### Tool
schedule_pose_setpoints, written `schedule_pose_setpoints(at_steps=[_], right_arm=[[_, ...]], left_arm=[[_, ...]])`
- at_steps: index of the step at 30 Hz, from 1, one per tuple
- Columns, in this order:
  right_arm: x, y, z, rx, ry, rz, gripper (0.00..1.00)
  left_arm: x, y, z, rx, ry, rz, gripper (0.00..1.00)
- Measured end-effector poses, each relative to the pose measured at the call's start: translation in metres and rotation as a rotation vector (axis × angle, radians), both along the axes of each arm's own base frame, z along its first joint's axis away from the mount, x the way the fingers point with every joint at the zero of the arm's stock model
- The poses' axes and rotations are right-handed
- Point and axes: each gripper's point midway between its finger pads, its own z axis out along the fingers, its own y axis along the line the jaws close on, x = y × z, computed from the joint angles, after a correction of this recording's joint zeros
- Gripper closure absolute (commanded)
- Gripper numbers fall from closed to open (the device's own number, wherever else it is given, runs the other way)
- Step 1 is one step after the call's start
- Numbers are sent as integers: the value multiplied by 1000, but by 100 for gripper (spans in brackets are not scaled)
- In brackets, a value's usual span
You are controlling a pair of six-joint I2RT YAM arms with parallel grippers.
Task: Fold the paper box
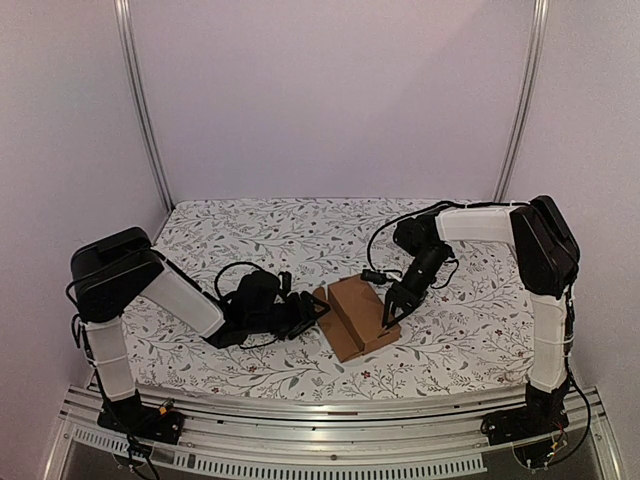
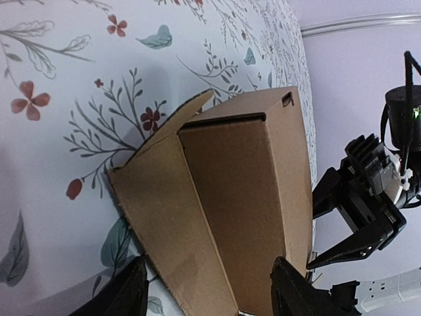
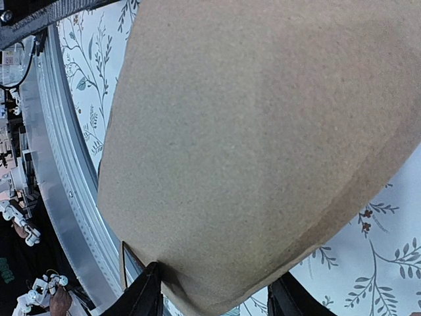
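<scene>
- The paper box sits on the desk near the front edge, between the two arms. It lies at an angle to that edge.
- We judge it mostly done: the walls are up and the top panel lies over the body as an oblong block.
- In the left wrist view one long side flap leans outward instead of lying flat. A dark gap shows along the lid's far edge, and a small slot in the corner is empty.
- What seems left is pressing that flap in and tucking the tabs home.
- The left claw is open and straddles the box's near end. Cloth shows between one finger and the flap, so it is not clamping.
- The right claw is also open at the opposite long side. Its lower fingertip is at the box's corner, and we cannot tell whether it touches.
</scene>
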Motion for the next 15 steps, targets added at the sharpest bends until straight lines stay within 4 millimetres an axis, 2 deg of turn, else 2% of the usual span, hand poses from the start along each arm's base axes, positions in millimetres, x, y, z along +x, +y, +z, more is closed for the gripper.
schedule_pose_setpoints(at_steps=[9,15], right_arm=[[-1,1,1,8,8,-2,48],[-2,1,0,11,15,-4,48]], left_arm=[[-3,-2,2,-28,27,1,44],[1,-7,21,-70,-31,-10,47]])
